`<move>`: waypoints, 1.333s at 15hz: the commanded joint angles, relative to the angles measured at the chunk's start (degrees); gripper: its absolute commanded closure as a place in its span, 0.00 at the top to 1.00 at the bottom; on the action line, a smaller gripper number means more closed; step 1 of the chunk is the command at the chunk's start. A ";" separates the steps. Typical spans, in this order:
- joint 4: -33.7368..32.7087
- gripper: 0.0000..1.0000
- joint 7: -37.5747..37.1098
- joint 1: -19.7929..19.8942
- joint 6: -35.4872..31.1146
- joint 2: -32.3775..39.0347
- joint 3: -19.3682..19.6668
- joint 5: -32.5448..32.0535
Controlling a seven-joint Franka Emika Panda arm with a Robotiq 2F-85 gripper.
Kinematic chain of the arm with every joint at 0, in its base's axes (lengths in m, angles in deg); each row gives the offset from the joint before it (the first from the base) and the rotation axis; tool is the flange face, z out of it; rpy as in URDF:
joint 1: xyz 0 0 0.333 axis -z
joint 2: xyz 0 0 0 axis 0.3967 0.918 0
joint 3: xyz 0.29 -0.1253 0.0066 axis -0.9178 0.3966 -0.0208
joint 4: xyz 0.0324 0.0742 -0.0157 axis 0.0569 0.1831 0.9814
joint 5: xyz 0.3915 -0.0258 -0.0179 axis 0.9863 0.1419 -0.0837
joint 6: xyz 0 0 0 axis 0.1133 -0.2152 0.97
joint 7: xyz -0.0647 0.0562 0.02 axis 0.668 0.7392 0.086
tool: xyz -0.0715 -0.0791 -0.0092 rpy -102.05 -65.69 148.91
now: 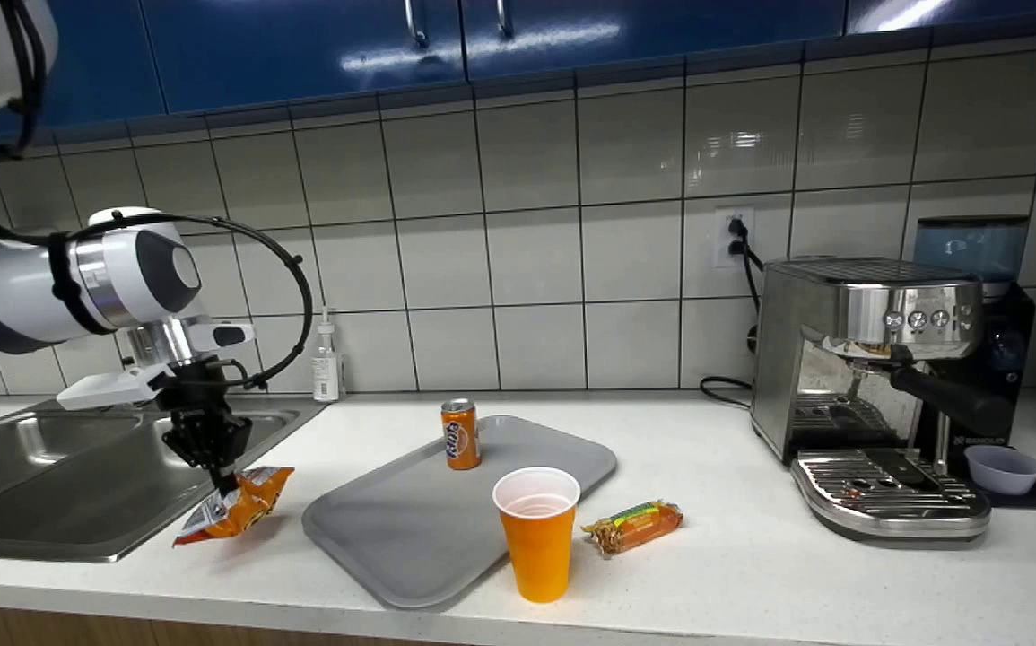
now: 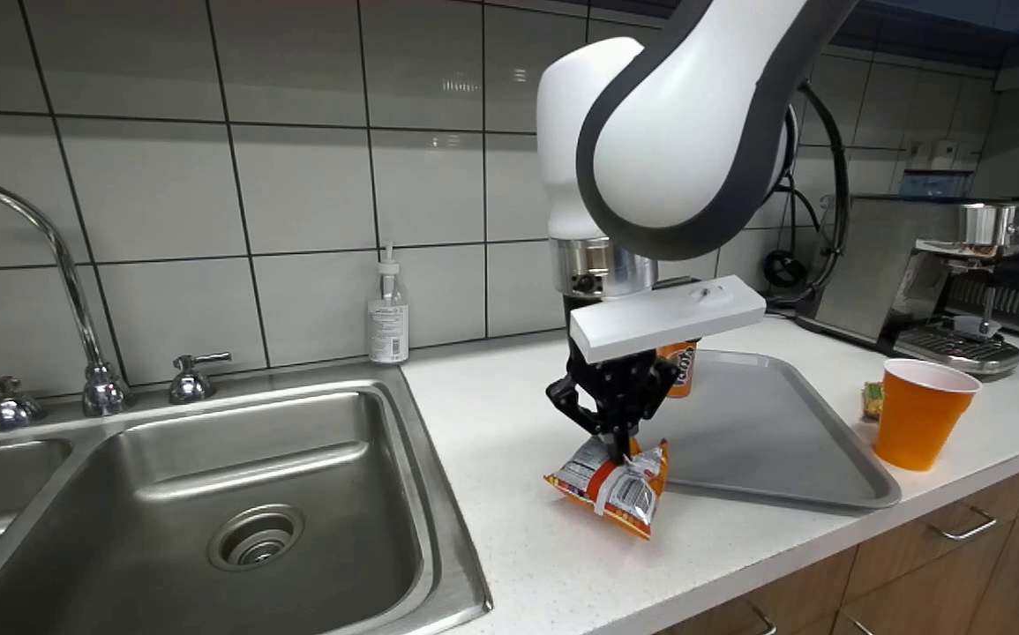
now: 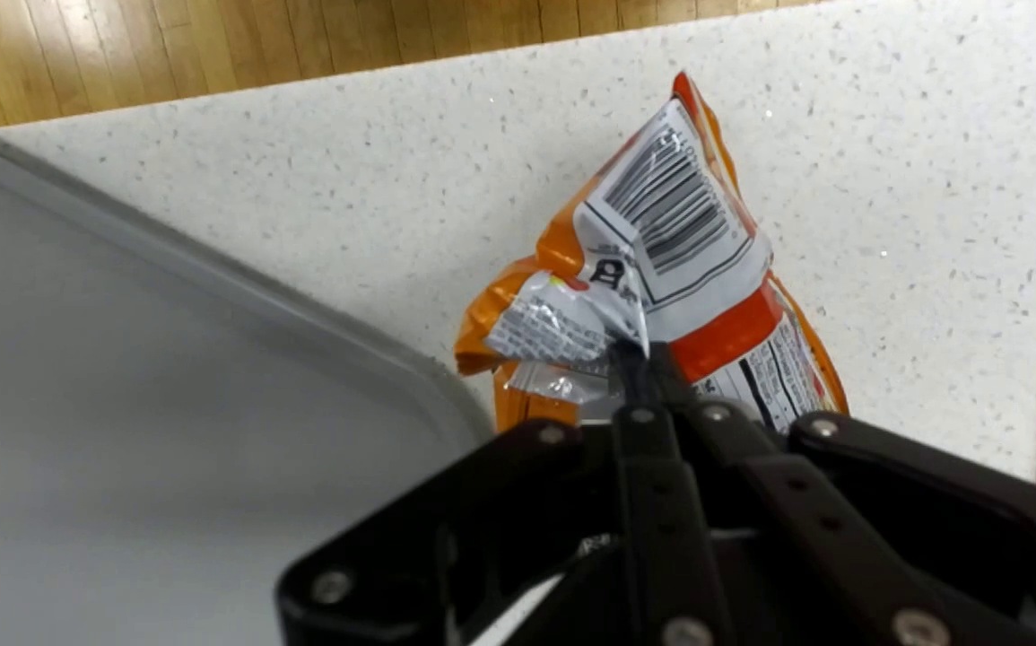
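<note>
My gripper [image 3: 643, 354] is shut on a crinkled orange and white snack bag [image 3: 679, 211], pinching a fold of its film near the middle. The bag's barcode side faces up in the wrist view. In both exterior views the bag [image 1: 253, 502] hangs tilted below the fingertips, at or just above the white counter; whether it touches I cannot tell. It lies between the sink and a grey tray [image 1: 410, 520]. On the tray's far side stands an orange soda can [image 1: 461, 437], partly hidden behind the gripper [image 2: 619, 445] in an exterior view.
An orange cup [image 1: 539, 547] stands at the tray's near edge, beside an orange wrapped packet [image 1: 636, 528]. A steel sink [image 2: 452, 538] borders the counter, with a pump bottle [image 2: 387, 317] behind it. A coffee machine [image 1: 876, 305] stands farther along.
</note>
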 commanded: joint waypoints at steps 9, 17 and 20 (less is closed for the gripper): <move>-2.93 0.00 -8.62 2.01 1.65 -1.15 3.31 -5.73; -5.52 0.00 -13.01 4.27 2.34 1.84 6.77 -7.01; -7.31 0.00 -14.59 4.42 2.67 4.13 8.20 -6.97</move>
